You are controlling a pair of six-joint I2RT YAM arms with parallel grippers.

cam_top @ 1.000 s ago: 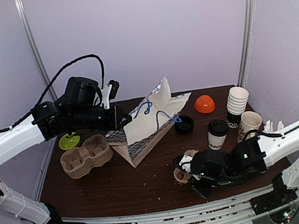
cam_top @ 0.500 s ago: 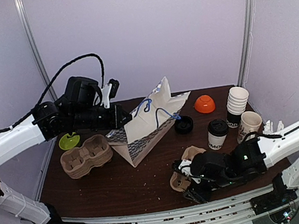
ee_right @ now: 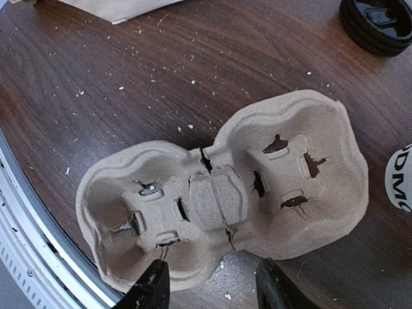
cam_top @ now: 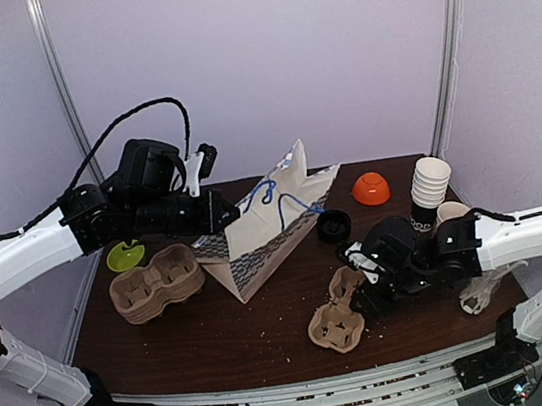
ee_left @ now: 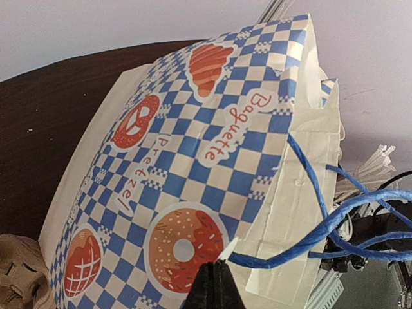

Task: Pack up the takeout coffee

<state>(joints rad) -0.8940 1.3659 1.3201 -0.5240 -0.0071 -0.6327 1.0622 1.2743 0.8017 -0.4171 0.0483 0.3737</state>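
Lavender walls close round a dark brown table (cam_top: 219, 336) flecked with pale crumbs. The takeout coffee (ee_right: 400, 168) shows only at the right margin of the right wrist view, as a sliver of white paper wall with black letters on it; its lid is out of that picture. It stands on the right half of the table, just beside the right-hand well of a brown pulp carrier (ee_right: 225, 193); whether the two touch I cannot tell. From above, the right arm's wrist covers the cup.

The right gripper (ee_right: 212, 286) hangs over the carrier's near rim with its jaws partly spread and nothing clamped between them. The carrier lies near the front edge; it is cracked across its middle.

The left gripper (ee_left: 215, 273) is pinched tight on the rim of the paper bag (cam_top: 255, 235), beside a blue cord handle (ee_left: 335, 215); the bag stands open at mid-table, with a blue check print of pastries.

A second carrier (cam_top: 156, 280) lies toward the left edge; a loose black lid (ee_right: 376, 22) lies past the bag; an orange bowl (cam_top: 371, 188) and a stack of cups (cam_top: 431, 183) stand toward the far right corner.
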